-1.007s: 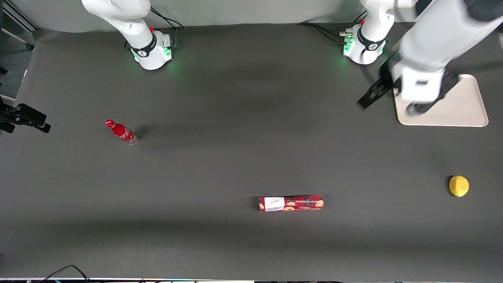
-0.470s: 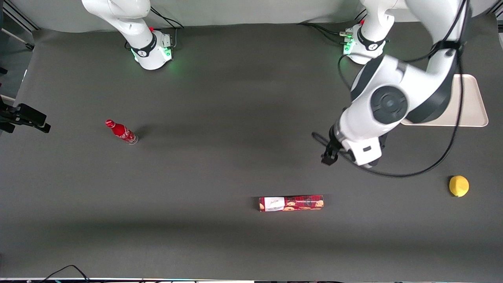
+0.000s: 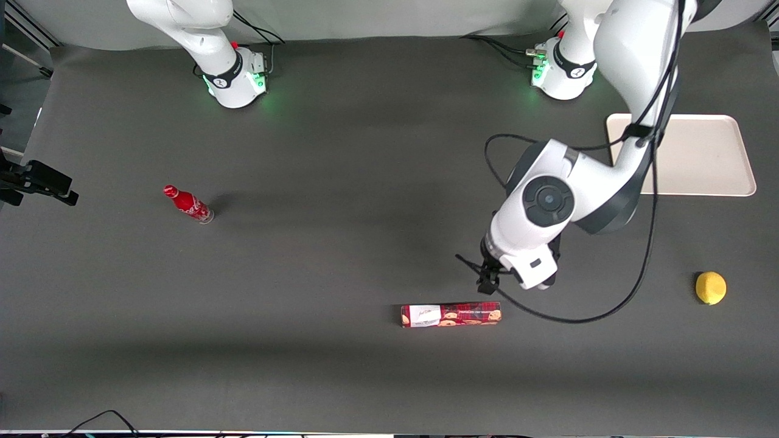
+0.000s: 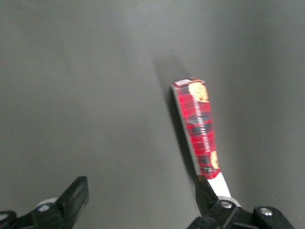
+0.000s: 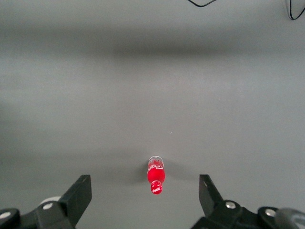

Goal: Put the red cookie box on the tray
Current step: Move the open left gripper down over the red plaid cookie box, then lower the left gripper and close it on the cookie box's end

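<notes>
From the front, the red cookie box [image 3: 451, 315] lies flat on the dark table [image 3: 341, 255], lengthwise across the view, its white label patch at the end toward the parked arm. It sits nearer the front camera than anything else on the table. The working arm reaches out over the table, and its gripper [image 3: 489, 281] hangs well above the table and slightly farther from the camera than the box's plaid end, not yet close to it. The tray [image 3: 700, 155] rests flat toward the working arm's end of the table, farther from the camera and well apart from the box; part of its edge is covered by the arm. A yellow lemon [image 3: 711, 288] lies near that same end, nearer the camera than the tray. A small red bottle [image 3: 187, 204] stands toward the parked arm's end, well apart from everything else.

Through the left wrist camera, the gripper [image 4: 143, 202] is spread wide, both fingers [image 4: 72, 198] apart with bare table between them and nothing held. The red cookie box [image 4: 198, 129] lies well below one finger, its white end partly hidden by that fingertip, its plaid length running away from the gripper.

The right wrist camera shows the red bottle [image 5: 155, 175] standing on the grey surface.
</notes>
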Controlling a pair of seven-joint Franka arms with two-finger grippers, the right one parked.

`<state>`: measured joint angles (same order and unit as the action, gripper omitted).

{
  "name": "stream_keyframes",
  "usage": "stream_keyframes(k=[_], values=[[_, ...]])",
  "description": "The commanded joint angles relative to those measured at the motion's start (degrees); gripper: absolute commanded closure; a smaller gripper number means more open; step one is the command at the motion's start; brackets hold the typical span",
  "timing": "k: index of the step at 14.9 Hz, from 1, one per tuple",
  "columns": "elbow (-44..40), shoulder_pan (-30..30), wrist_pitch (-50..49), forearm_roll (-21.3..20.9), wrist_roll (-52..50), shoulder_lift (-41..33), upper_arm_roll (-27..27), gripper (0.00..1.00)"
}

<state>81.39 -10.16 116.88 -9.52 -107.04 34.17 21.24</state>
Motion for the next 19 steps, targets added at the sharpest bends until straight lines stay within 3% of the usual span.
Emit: stream_keyframes(k=[1, 5, 10, 14, 15, 16, 19], values=[[-8.2, -1.9, 4.4, -2.8, -2.5, 7.6, -0.4, 0.0], [-12.2, -3.5, 10.8, -6.6, -3.2, 13.7, -0.8, 0.0], [-16.2, -5.3, 12.3, -15.0, -2.7, 22.2, -0.7, 0.0], [-15.9, -5.9, 14.5, -17.0, -2.6, 24.9, -0.7, 0.0], [-15.8, -6.0, 14.8, -17.1, -2.9, 25.1, -0.7, 0.43], [-15.6, -6.0, 14.7, -17.2, -2.8, 25.1, -0.7, 0.99], [-15.6, -5.9, 14.8, -17.3, -2.5, 24.7, -0.6, 1.0]])
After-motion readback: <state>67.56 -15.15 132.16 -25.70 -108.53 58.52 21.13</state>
